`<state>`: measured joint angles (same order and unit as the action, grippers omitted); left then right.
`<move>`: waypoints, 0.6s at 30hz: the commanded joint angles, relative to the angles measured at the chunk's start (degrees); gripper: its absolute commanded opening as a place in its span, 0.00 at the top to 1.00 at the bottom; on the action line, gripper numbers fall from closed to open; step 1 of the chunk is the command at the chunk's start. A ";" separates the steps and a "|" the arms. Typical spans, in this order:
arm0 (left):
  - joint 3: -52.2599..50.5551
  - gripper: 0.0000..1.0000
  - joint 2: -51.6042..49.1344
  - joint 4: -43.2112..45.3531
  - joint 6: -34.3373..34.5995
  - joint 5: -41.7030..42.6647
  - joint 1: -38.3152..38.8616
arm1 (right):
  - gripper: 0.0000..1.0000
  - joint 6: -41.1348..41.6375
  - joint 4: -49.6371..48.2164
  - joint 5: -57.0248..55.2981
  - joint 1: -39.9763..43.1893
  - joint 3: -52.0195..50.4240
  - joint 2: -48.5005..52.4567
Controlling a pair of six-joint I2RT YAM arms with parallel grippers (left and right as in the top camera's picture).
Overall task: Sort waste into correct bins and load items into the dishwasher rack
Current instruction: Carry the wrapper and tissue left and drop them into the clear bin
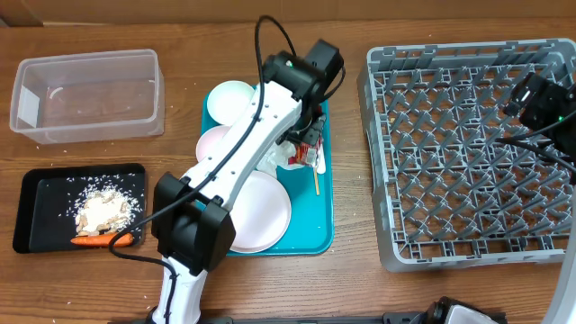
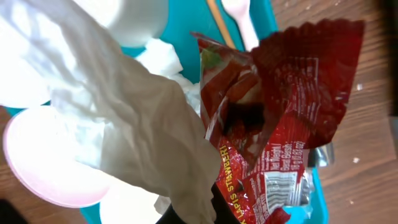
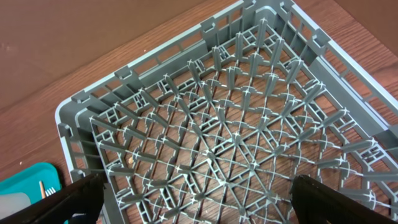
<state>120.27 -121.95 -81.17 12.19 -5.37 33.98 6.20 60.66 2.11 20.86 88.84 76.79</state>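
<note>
I read the sorting as partly done and the loading as not begun. The black tray [image 1: 45, 207], on the left edge toward the near corner, already holds the food scraps [image 1: 103, 209] and the carrot [image 1: 90, 240]. The clear tub [image 1: 90, 90] in the far left corner looks empty.

My left gripper [image 1: 306, 126] is over the teal tray [image 1: 310, 216] in the middle of the table. The wrist view is filled by the red wrapper [image 2: 273, 112] and the napkin [image 2: 124, 124], both bunching down toward where the fingers should be. I think they are pinched together, and the fingers are buried under them but have closed fully. Those 2 pieces and another crumpled napkin, still on the teal tray, are the last waste to be binned.

The rack [image 1: 450, 153] along the right edge holds nothing. The plate [image 1: 261, 211], 2 bowls [image 1: 232, 99] [image 1: 214, 144], fork [image 2: 239, 12] and chopsticks [image 2: 221, 22] all lie on the teal tray; I cannot pick out the cup. My right gripper [image 3: 196, 186] hangs over the rack with its fingers spread wide and nothing between them.

So 2 waste items are done, 2 are in hand or nearly so, and another napkin and every dish are left.
</note>
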 commanded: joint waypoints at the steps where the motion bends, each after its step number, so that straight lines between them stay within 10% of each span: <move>1: 7.28 0.96 1.68 -4.33 2.82 -1.95 -1.55 | 0.00 -0.26 -0.31 -0.57 0.00 0.90 0.04; 18: 13.86 0.96 1.09 4.42 16.83 -6.21 -35.26 | 0.00 -0.26 -0.31 -0.57 0.00 0.90 0.04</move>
<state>135.26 -120.95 -78.17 23.88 -12.80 4.14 6.15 60.64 2.09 20.86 88.84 76.79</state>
